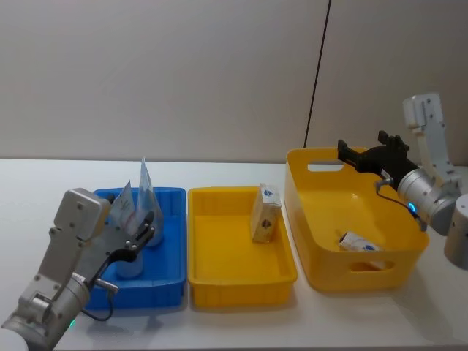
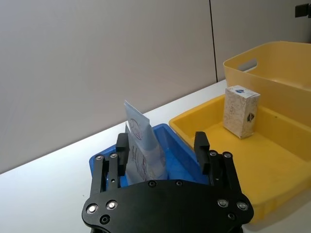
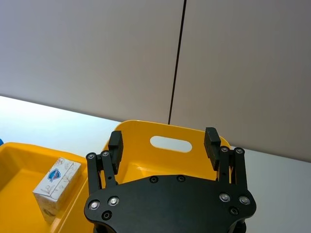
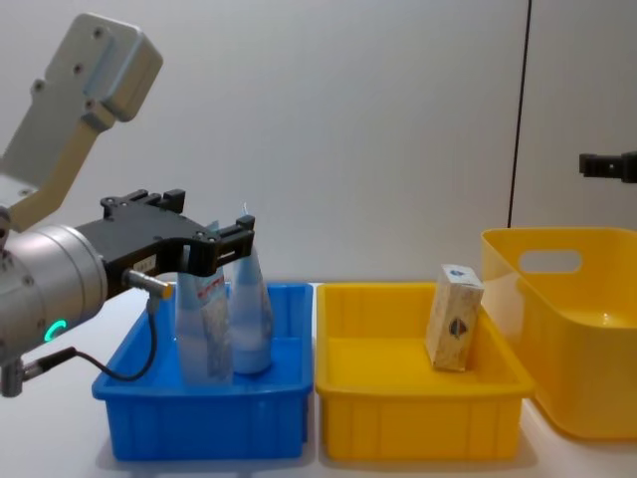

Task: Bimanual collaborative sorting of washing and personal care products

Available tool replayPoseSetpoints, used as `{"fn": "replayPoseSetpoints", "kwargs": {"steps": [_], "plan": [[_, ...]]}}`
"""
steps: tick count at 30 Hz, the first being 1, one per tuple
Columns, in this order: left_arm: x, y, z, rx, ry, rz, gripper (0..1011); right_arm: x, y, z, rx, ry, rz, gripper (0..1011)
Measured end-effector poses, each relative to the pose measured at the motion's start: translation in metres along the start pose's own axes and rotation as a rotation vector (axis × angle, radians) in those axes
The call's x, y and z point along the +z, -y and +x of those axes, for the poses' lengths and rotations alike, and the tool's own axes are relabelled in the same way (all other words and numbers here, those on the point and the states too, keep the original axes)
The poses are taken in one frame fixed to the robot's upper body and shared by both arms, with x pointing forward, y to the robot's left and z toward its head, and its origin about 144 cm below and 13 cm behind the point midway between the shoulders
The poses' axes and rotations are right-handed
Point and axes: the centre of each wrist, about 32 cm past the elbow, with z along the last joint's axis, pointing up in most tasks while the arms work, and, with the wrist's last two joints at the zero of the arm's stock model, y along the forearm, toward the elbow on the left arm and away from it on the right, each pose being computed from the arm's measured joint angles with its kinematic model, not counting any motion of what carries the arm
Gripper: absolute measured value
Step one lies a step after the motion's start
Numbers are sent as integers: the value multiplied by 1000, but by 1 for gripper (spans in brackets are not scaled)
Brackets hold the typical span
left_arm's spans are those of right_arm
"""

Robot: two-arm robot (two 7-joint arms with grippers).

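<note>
Chest view: the labelled tube [image 4: 202,334], pale blue with red and white on it, stands in the blue bin [image 4: 199,423] with its thin flat end up. The plain tube [image 4: 253,324] stands just beside it. Their bottoms show above the bin's front wall. In the left wrist view the left end effector [image 2: 162,145] is released, its fingers spread wide. The tubes' tops sit between the fingers, close to one of them, and I cannot tell if it touches. A tan box [image 4: 453,319] with a blue mark stands a bit tilted in the shallow yellow tray [image 4: 418,433], near its right wall. Another box [image 1: 358,241] lies low in the deep yellow basket [image 1: 329,274], and the front wall hides part of it. The right end effector [image 3: 164,140] hangs over the basket's back rim, released too, with nothing between its fingers. All the bins sit on the white tabletop [image 1: 241,322]
</note>
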Motion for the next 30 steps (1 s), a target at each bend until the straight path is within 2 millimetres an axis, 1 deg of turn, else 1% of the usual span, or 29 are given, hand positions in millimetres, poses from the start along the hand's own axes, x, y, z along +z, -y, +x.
{"fn": "replayPoseSetpoints", "kwargs": {"steps": [1,3,4,6,7,8,9,23,30], "plan": [[0,1,1,-1,0,2,805,0,0,0,0,0,0,1001],[0,4,2,-2,1,8,817,0,0,0,0,0,0,1002],[0,5,3,-2,1,9,870,0,0,0,0,0,0,1002],[-1,8,4,0,0,16,929,0,0,0,0,0,0,1002],[-1,8,4,0,0,16,929,0,0,0,0,0,0,1002],[-2,10,5,2,-2,20,975,0,0,0,0,0,0,1002],[-3,12,6,4,-5,24,1000,0,0,0,0,0,0,1002],[-10,29,15,34,-48,58,1001,0,0,0,0,0,0,1002],[-17,35,19,43,-86,96,1001,0,0,0,0,0,0,1002]]}}
